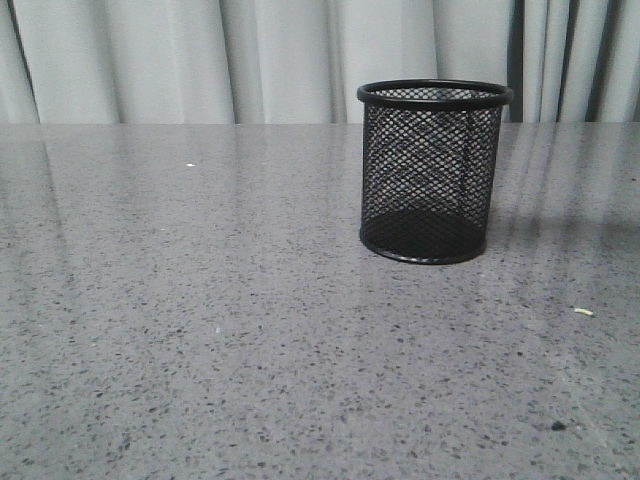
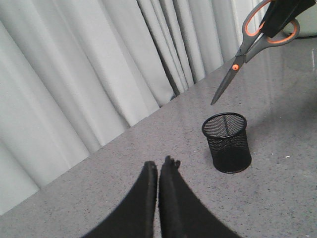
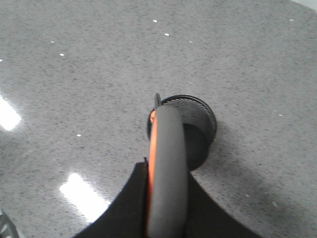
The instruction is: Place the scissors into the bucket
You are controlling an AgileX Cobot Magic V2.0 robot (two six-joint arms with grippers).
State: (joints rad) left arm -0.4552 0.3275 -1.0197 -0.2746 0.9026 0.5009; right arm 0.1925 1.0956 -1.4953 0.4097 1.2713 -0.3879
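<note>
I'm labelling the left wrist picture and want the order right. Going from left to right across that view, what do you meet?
Pale grey pleated curtain → the left gripper, its black fingers pressed together → the small black wire-mesh bucket standing on the speckled grey table → the dark-bladed scissors with orange-lined loops, held above it, points down.

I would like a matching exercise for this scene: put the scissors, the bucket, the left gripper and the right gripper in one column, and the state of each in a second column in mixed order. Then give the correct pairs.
Column 1:
1. scissors
2. bucket
3. left gripper
4. right gripper

Column 2:
A. stands upright on the table, with nothing inside
B. shut, holding nothing
C. hang in the air above the bucket, blades pointing down
D. shut on the handles of the scissors

Pairs: 1-C, 2-A, 3-B, 4-D
</note>
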